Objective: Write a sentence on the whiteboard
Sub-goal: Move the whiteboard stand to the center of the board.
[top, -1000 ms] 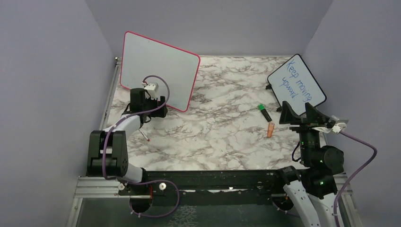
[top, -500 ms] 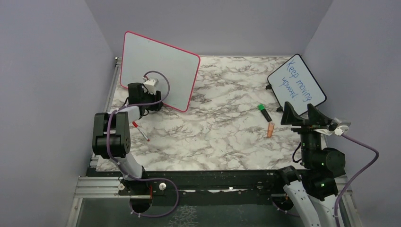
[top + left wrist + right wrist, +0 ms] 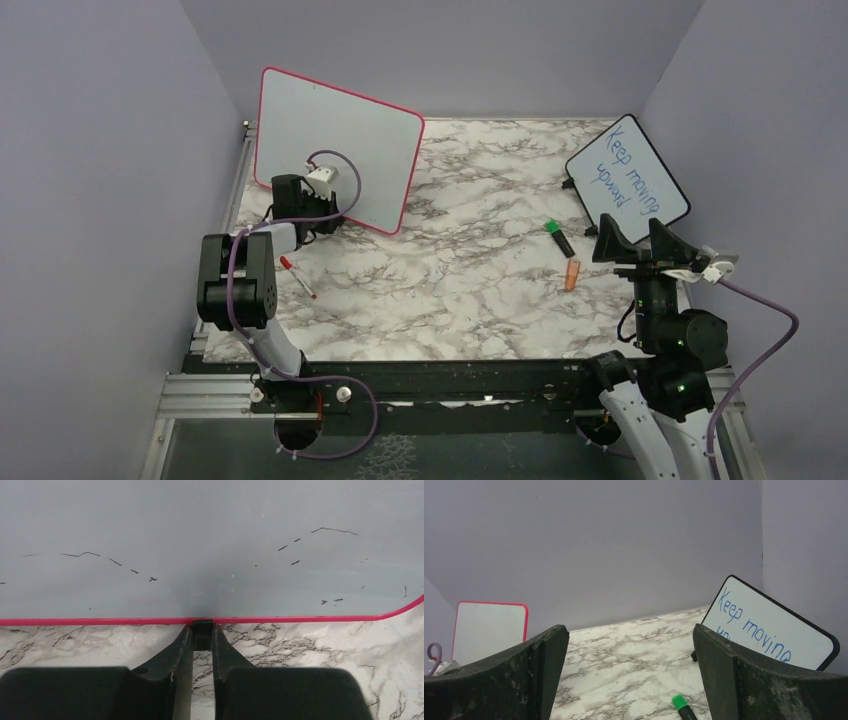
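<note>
Marble table [image 3: 480, 290]: L gripper [image 3: 203, 639] pinches black foot [image 3: 203, 627] of whiteboard [image 3: 210, 545], tips hid in top view; R gripper [image 3: 630, 635] spread wide.

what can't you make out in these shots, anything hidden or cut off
- Top view: the whiteboard, part of its lower edge hidden by the left arm.
- Left wrist: the black piece between the jaws, too close and dark to identify.
- Right wrist: the small board, its second line behind the right finger; the green-capped marker, cut by the bottom edge.
- Top view: the orange thing, too small to identify.
</note>
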